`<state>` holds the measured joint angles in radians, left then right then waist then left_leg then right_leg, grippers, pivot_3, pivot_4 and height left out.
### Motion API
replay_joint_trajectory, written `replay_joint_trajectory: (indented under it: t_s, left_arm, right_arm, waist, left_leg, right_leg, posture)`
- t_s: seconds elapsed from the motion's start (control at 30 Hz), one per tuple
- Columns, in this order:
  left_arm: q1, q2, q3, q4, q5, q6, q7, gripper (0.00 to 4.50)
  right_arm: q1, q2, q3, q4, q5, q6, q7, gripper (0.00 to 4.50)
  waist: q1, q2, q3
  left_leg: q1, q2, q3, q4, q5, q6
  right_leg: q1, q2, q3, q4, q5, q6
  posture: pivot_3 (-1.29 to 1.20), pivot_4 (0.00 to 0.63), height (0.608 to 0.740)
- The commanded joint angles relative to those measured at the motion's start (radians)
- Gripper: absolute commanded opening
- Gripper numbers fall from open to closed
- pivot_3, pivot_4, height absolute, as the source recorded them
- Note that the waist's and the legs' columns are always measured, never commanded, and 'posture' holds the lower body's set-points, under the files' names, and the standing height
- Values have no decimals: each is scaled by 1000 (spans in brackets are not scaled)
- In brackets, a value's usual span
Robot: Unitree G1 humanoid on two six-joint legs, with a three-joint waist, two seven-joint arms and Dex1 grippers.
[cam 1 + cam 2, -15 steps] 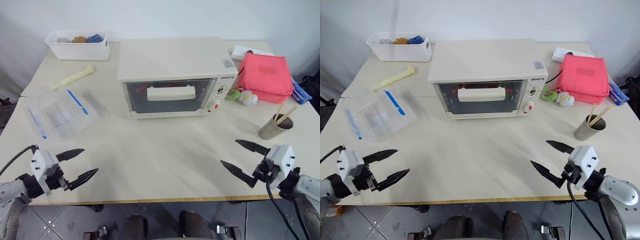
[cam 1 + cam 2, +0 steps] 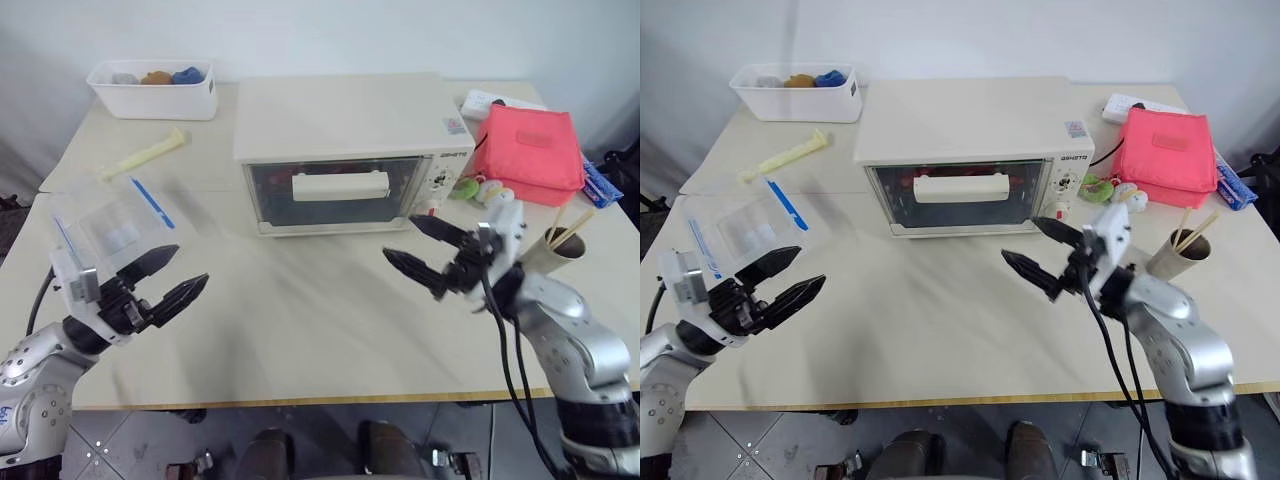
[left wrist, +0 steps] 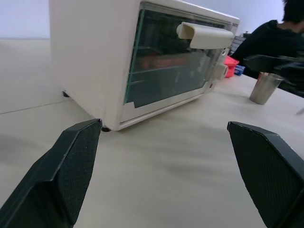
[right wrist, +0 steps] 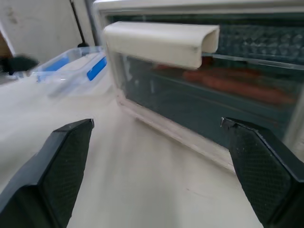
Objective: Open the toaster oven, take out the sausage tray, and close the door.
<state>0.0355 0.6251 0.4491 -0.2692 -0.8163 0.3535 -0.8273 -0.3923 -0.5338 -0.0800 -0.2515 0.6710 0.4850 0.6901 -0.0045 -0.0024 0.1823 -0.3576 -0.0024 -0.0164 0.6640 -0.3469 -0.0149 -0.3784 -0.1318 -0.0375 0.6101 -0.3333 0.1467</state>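
White wall behind; cream desk (image 2: 300, 330) carries the toaster oven (image 2: 350, 150) near its middle, door (image 2: 335, 193) closed, bar handle (image 2: 341, 185) across the glass. Red sausages, presumably on the sausage tray (image 4: 237, 83), show dimly through the glass; tray itself hard to make out. Left tool (image 2: 167, 281) hovers over the desk, well left of the oven, fingers spread, empty. Right tool (image 2: 428, 249) hangs just in front of the oven's knob side, fingers spread, empty, not touching the door. Clear box (image 2: 115, 225), white bin (image 2: 155, 90), red pouch (image 2: 530, 150) and metal cup (image 2: 548, 255) sit around.
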Motion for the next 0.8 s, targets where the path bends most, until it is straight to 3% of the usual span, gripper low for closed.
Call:
replay_joint_trajectory:
  t_s: [0.03,0.37,0.57,0.73,0.8]
  left_arm:
    - [-10,-3,2,-44,-16,17,19,4500]
    - [-13,-22,-14,-112,-34,77,89,4500]
    - [-32,-20,-5,-121,-60,144,156,4500]
    - [-98,-18,6,-74,-90,172,171,4500]
    - [-125,-24,11,-52,-97,171,173,4117]
  right_arm:
    - [-53,5,23,43,-45,-1,8,4475]
    - [-159,74,49,125,-105,-77,61,4475]
    - [-57,40,101,33,-166,-281,260,4475]
    - [-12,0,116,38,-225,-379,333,4475]
    - [-8,-2,116,47,-241,-404,340,4500]
  waist:
    - [0,0,0]
    - [0,0,0]
    - [1,0,0]
    - [-1,0,0]
    - [-1,0,0]
  left_leg:
    - [0,0,0,0,0,0]
    - [-3,-2,-2,1,-1,1]
    - [-3,-2,-1,3,-1,0]
    - [-2,-2,1,3,-1,0]
    - [-2,-2,0,3,-1,-1]
  right_leg:
    - [0,0,-1,0,0,0]
    - [0,-1,-15,0,1,1]
    - [0,0,-15,1,1,1]
    - [0,0,-15,1,0,1]
    - [0,0,-15,2,0,1]
  posture:
    - [0,150,740]
    - [0,150,740]
    - [0,150,740]
    - [0,150,740]
    - [0,150,740]
